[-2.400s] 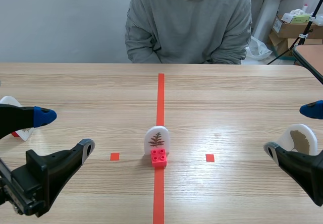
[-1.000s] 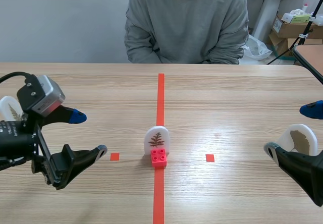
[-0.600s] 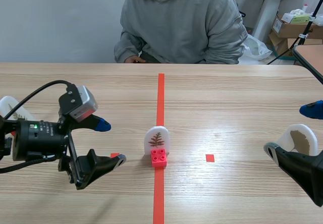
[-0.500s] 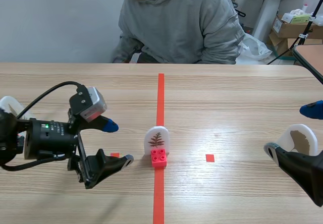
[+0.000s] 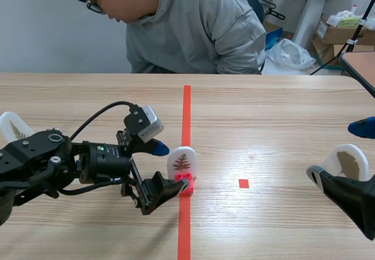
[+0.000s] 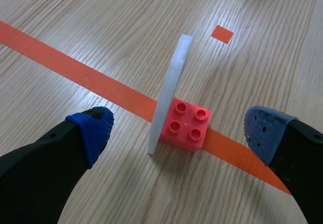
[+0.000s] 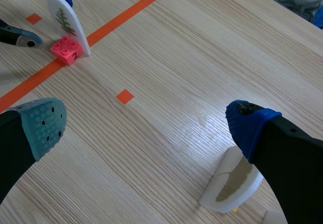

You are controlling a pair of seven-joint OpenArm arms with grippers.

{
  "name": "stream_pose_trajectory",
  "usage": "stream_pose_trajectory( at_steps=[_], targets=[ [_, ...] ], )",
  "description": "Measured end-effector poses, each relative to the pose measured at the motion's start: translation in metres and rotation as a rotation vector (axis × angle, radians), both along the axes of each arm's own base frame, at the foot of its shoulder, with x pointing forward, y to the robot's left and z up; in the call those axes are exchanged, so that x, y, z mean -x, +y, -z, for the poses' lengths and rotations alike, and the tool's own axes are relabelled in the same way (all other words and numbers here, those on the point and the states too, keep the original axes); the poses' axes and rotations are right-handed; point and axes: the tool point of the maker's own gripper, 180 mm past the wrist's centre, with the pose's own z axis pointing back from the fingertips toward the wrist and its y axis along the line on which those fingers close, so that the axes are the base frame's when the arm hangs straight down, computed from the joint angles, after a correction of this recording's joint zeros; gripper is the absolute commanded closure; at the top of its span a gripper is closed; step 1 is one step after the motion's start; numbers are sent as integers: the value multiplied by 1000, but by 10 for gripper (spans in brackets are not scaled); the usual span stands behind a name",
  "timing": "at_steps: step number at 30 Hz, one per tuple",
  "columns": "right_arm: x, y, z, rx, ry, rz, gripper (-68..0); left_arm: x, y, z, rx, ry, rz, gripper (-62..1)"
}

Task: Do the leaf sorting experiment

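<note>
Two sets of fingers are in view, and you have neither of them closed on anything.

Item 1, left arm. Your left fingers (image 5: 159, 149) are spread wide on either side of the middle leaf card (image 5: 182, 161). One blue pad is at the card's far side. The other finger lies low on the near side, by the red brick (image 5: 185, 184). The left wrist view shows the card edge-on between the two pads, with bare bench (image 6: 116, 183) showing between each pad and the card and brick. There is no contact and no grip.

Item 2, task piece. The leaf card stands upright at mid-bench on the long orange tape line (image 5: 187, 108). The brick is touching its near face, studs up.

Item 3, right arm. Your right fingers (image 7: 250, 123) are raised well above the bench's right side, fully apart and holding nothing. A second leaf card (image 7: 234, 186) stands just beside the blue-padded finger and is partly hidden by it. Contact between them cannot be determined.

Item 4, surroundings. A third card (image 5: 13, 128) stands at the far left of the bench, well apart from the middle one. A small orange square (image 5: 244, 183) lies between the middle card and your right fingers. A person (image 5: 193, 26) in a grey hooded top sits across the bench, leaning sideways.
</note>
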Motion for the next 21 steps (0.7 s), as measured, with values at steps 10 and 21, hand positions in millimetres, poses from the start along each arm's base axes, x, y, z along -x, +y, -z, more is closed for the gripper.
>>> stream_pose_trajectory(
  at_steps=[10, 21],
  targets=[
    [0, 0, 0, 0, 0, 0, -667, -2, -20, 7, 32, 6, -8, -462],
    [0, 0, 0, 0, 0, 0, -667, -14, -14, 7, 18, -24, -71, -161]
  ],
)
